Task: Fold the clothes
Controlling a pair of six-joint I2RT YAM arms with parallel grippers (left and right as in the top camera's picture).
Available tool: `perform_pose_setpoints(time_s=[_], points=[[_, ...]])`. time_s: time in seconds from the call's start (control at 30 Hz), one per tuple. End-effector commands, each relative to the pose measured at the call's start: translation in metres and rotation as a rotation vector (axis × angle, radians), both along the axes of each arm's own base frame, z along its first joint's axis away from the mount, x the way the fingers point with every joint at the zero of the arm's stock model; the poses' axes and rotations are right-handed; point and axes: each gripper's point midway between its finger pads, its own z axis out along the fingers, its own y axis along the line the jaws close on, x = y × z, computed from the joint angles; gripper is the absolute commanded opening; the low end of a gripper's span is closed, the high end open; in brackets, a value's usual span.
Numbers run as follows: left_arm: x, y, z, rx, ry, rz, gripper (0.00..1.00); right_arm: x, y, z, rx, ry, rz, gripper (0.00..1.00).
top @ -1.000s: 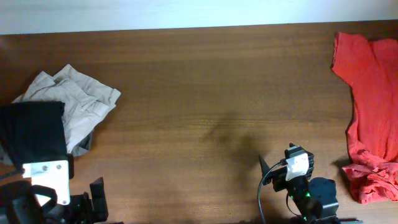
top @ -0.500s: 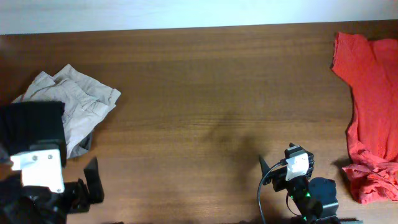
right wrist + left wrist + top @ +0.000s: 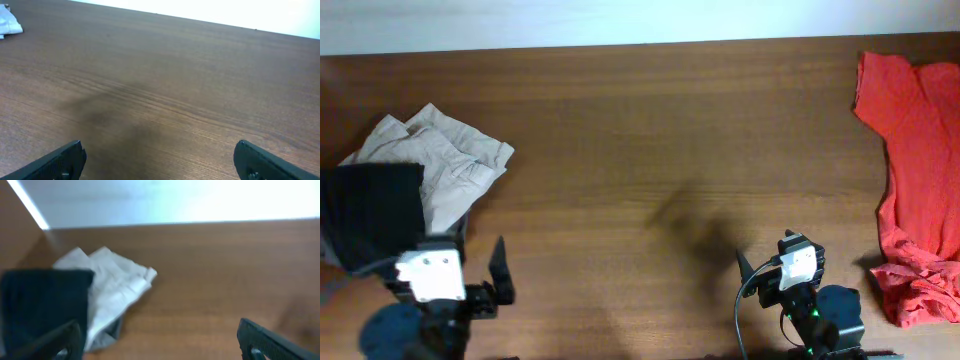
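The left gripper point(image 3: 159, 330) is hanging high over the brown wooden table point(image 3: 225, 270). Its two dark fingers point(image 3: 270, 340) are standing wide apart and gripping nothing at all, with bare wood and some pale cloth showing between them. Just ahead of it and off to its left, the folded black cloth garment point(image 3: 45, 305) is lying flat by the table's left edge. It is resting partly over a crumpled pale beige cloth garment point(image 3: 117, 282), which is spreading out behind it and to its right.

Over on the other side, the right gripper point(image 3: 159, 150) is sitting at the near edge. Its fingers point(image 3: 55, 162) are spread just as wide and are holding nothing, with plain wood grain stretching away in front.

From overhead, a red short-sleeved cloth shirt point(image 3: 910, 170) is sprawling down the table's far right edge. Its bunched lower end is lying just to the right of the right arm's base, well apart from the two garments on the left.
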Motion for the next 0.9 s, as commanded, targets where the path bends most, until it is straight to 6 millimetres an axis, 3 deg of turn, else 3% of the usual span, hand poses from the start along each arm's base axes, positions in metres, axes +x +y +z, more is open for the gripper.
perform_pose_setpoints(time_s=[0.0,0.23,0.63,0.87], points=[[-0.004,-0.005,-0.029,0.002,0.020,-0.028,0.99,0.000,-0.002,-0.001,-0.006,-0.006,-0.007,0.98],[-0.005,-0.005,-0.077,-0.001,0.054,-0.028,0.99,0.000,-0.002,-0.001,-0.006,-0.006,-0.007,0.99],[0.017,-0.002,-0.124,0.005,0.011,-0.032,0.99,0.001,-0.002,-0.001,-0.006,-0.006,-0.007,0.99],[0.021,-0.016,-0.141,0.013,-0.045,-0.098,0.99,0.001,-0.002,-0.001,-0.006,-0.006,-0.007,0.99]])
